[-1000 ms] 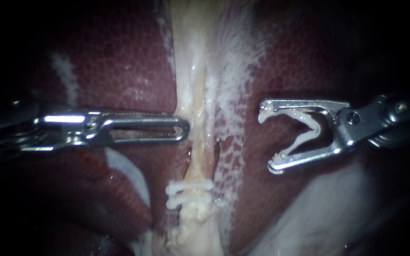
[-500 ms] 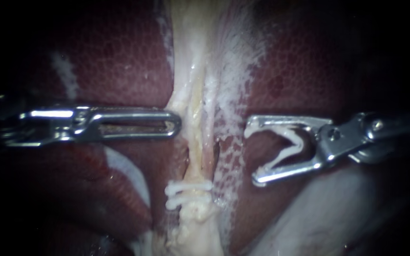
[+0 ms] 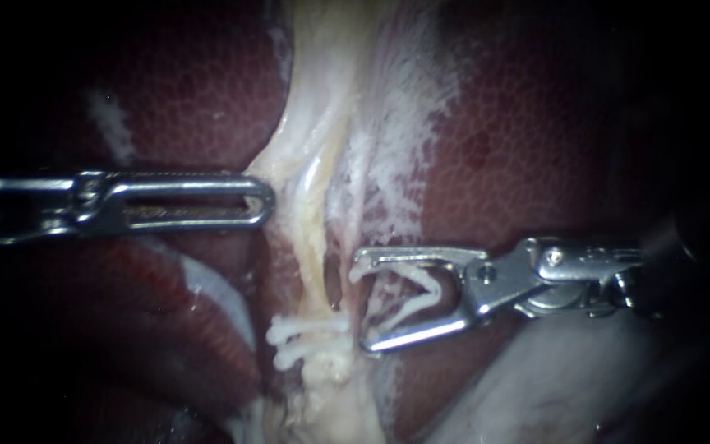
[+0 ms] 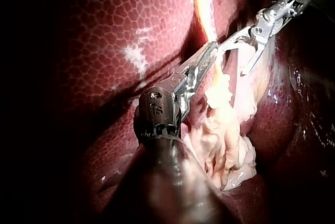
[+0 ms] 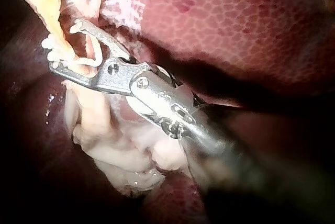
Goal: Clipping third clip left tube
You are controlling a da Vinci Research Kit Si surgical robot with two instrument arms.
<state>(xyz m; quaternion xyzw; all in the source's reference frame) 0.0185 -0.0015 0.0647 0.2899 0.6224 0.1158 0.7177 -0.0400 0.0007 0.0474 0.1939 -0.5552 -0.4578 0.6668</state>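
**Hazard.** The right instrument (image 3: 361,306) carries a loaded clip (image 3: 435,284). Its tips sit just beside the left tube (image 3: 315,238), the upper one above the two placed clips (image 3: 310,330), the lower one level with them.
- **Misfire.** If the jaws close from this position, the clip will probably fire on the thin webbing (image 3: 388,164) beside the tube, or catch only part of the tube. Cause: the tube is not seen to lie fully between the clip's legs.
- **Spacing.** An advance at this height may set the new clip against the placed clips rather than apart from them.
- **Traction.** If traction is lost, the tube would likely slacken and drift off line.

**Jaw state, right instrument.** The jaws stand wide apart in a V. Each jaw bears one leg of the white clip, and nothing else is gripped. The upper tip is at the webbing. The right wrist view does not settle whether the tube has entered the opening.

**Left tube.** This is a pale yellowish strand running down the middle of the endoscope view, between the two instruments. The placed clips cross it near its lower end.

**Left instrument** (image 3: 266,201). The jaws lie close together and appear to pinch the edge of the pale tissue (image 3: 288,177) at their tip. That tissue is tented sideways, away from the right instrument.

**Surroundings.** Dark red liver (image 3: 519,148) lies on both sides.
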